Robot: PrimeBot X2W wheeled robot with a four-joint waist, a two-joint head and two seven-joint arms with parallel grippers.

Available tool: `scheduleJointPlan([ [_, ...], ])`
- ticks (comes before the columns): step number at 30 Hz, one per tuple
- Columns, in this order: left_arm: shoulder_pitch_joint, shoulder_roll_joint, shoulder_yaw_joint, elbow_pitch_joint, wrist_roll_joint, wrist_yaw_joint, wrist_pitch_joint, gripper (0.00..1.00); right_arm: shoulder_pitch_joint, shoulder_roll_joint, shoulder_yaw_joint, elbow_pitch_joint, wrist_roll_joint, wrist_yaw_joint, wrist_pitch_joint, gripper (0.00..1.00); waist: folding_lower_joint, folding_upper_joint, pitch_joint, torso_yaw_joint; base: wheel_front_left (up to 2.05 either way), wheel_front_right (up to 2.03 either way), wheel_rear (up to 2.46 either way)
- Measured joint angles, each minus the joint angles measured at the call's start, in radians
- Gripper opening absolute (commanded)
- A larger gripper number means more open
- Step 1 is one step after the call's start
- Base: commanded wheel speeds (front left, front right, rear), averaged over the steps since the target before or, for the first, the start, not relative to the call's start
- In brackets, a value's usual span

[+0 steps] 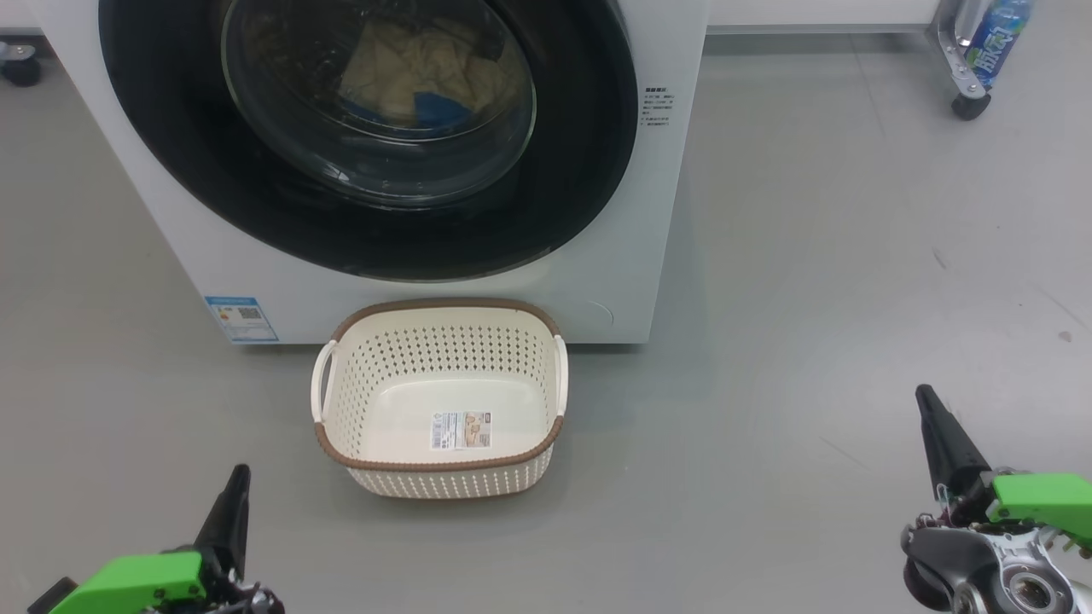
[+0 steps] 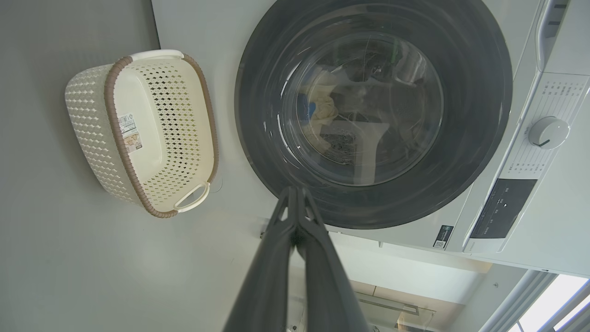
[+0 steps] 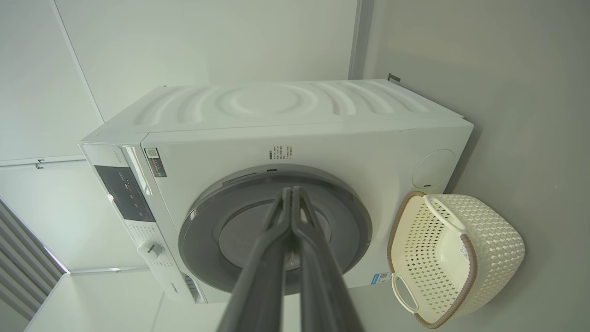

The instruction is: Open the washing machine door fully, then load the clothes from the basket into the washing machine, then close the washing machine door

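Left gripper (image 1: 240,476): fingers pressed together tip to tip, nothing between them, touching nothing; it hangs over the grey floor (image 1: 810,298) at lower left in the head view. Left wrist view agrees (the two dark fingers meet at a single point), left gripper (image 2: 295,192) aimed at the lower rim of the washing machine door (image 2: 373,110), apart from it. Right gripper (image 1: 926,397): same state, fingers closed flat on each other, nothing pinched, over the floor well to the right of the basket (image 1: 444,305). In its own wrist view the right gripper (image 3: 291,192) points at the door, no contact visible. The door (image 1: 367,128) sits flush against the washing machine (image 1: 670,213). The clothes (image 1: 426,72) lie inside the drum, pale yellow with a blue patch, seen through the glass. The basket stands on the floor just before the machine's front, under the door, a label (image 1: 461,431) on its bare bottom.
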Motion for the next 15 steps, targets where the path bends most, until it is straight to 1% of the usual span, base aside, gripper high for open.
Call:
scheduleJointPlan([
  [15,0.0,0.0,0.0,0.0,0.0,0.0,0.0,0.0,0.0,0.001,-0.005,0.0,-0.006,0.0,0.001,0.0,0.0,0.0,0.0,0.0,0.0,0.0,0.0],
])
